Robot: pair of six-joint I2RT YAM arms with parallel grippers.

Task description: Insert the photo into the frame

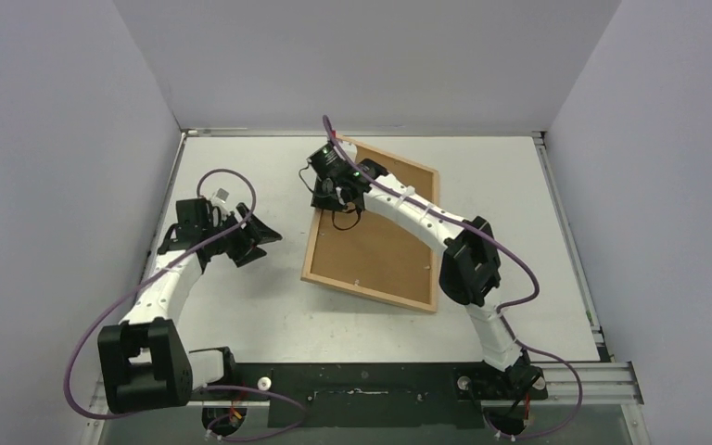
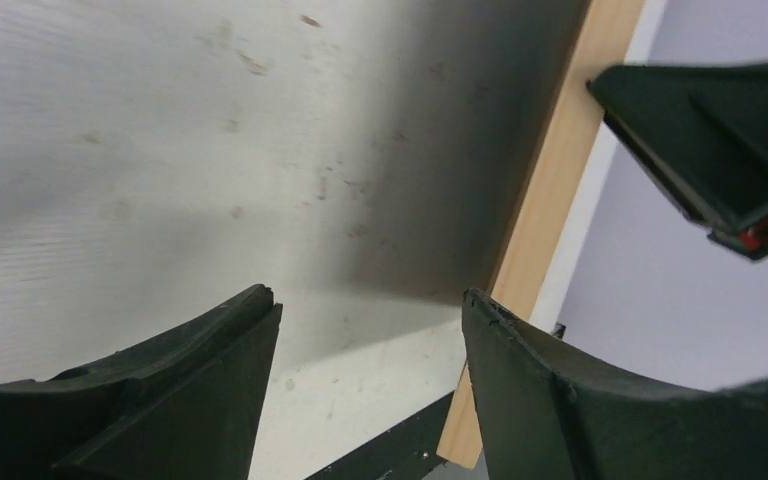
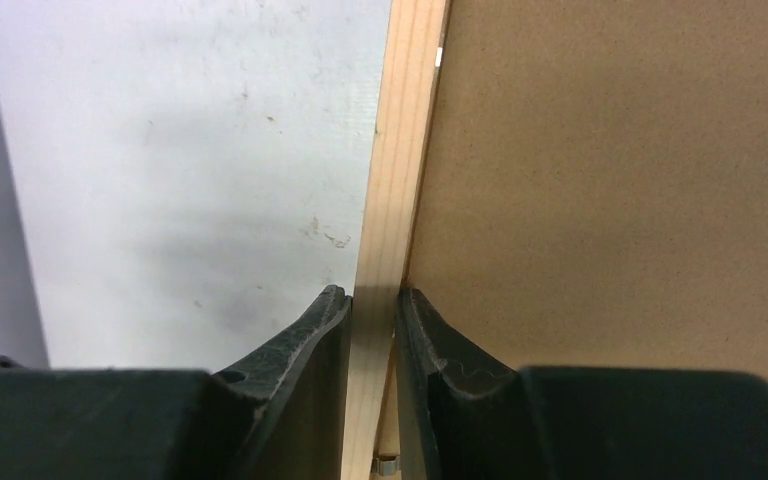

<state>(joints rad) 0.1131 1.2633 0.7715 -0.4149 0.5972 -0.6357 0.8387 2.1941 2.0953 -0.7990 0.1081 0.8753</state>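
Note:
The frame [image 1: 366, 292] is held back-up above mid table, its brown backing board [image 1: 380, 241] filling it. My right gripper [image 1: 332, 199] is shut on the frame's left wooden rail [image 3: 400, 150], one finger outside it and one on the board side [image 3: 610, 180]. In the right wrist view the gripper [image 3: 373, 295] pinches that rail tightly. My left gripper [image 1: 264, 239] hangs open to the left of the frame, holding nothing. In the left wrist view its gripper [image 2: 370, 300] stands wide over bare table, with the rail [image 2: 550, 190] to the right casting a dark shadow. The photo is out of view.
White walls close the table on three sides. The black mounting rail [image 1: 362, 380] with both arm bases runs along the near edge. Purple cables loop beside each arm. The right gripper's body [image 2: 720, 140] shows at the upper right of the left wrist view.

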